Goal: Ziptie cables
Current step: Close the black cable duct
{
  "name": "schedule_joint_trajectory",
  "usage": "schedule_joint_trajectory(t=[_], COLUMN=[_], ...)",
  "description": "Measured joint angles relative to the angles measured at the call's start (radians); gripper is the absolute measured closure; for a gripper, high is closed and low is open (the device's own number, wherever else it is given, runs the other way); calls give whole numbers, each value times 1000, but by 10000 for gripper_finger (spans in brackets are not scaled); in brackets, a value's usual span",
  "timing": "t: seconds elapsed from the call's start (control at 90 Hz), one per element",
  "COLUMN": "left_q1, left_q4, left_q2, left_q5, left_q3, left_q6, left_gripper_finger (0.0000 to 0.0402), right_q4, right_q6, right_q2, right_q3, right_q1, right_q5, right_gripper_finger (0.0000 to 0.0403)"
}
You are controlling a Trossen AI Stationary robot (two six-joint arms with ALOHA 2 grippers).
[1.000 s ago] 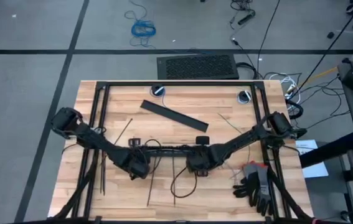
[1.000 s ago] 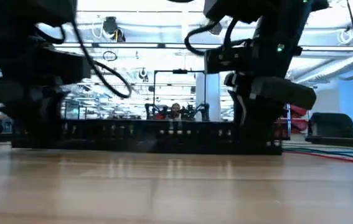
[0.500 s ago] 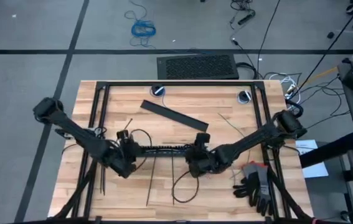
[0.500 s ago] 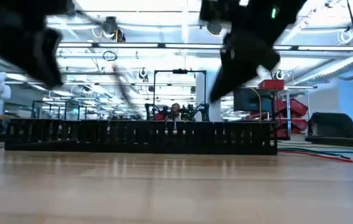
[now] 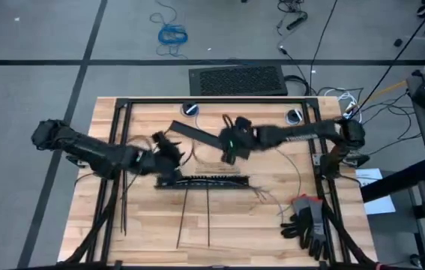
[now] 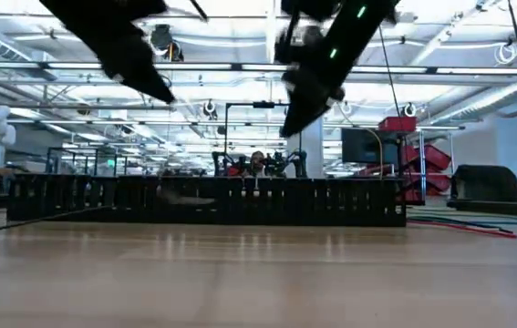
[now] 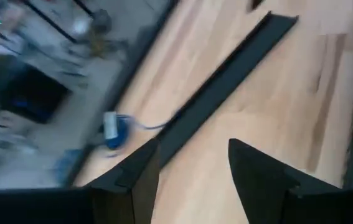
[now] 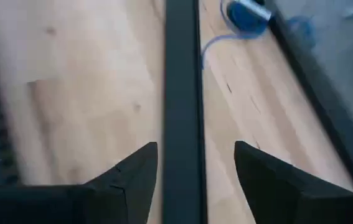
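Zipties unfastened, both grippers empty

High view: zipties (image 5: 186, 216), thin straight black strips, are seen lying loose on the wooden table (image 5: 272, 225) in front of the slotted bar (image 5: 203, 181). Cables (image 5: 261, 195) are splayed at its right end, apparently untied.

Wrist views: left gripper (image 7: 192, 163) and right gripper (image 8: 196, 163) are both seen parted, nothing held, above the flat black bar (image 8: 180, 93).

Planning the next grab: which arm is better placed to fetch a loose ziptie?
Probably the left. Its open, empty tool hovers nearer the zipties lying beyond the slotted bar; the right tool, also open, is over the flat bar.
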Motion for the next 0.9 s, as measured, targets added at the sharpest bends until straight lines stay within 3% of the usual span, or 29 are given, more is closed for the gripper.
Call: schedule_joint_trajectory(t=[0.089,0.389,0.667,0.9], left_q1=[103,342,420,414], left_q4=[157,236,235,225], left_q2=[1,11,26,26], left_q5=[167,358,366,333], left_q3=[-49,-131,-151,-151], left_q6=[62,99,89,34], left_gripper_finger=[215,215,215,215], right_q4=[27,-63,-67,-68], right_q6=[-44,-112,-209,-234], right_q2=[55,190,205,221], right_q3=[0,0,-1,1], right_q1=[-77,-197,-246,-283], right_q5=[-110,-233,-243,-352], right_gripper_finger=[199,200,200,224])
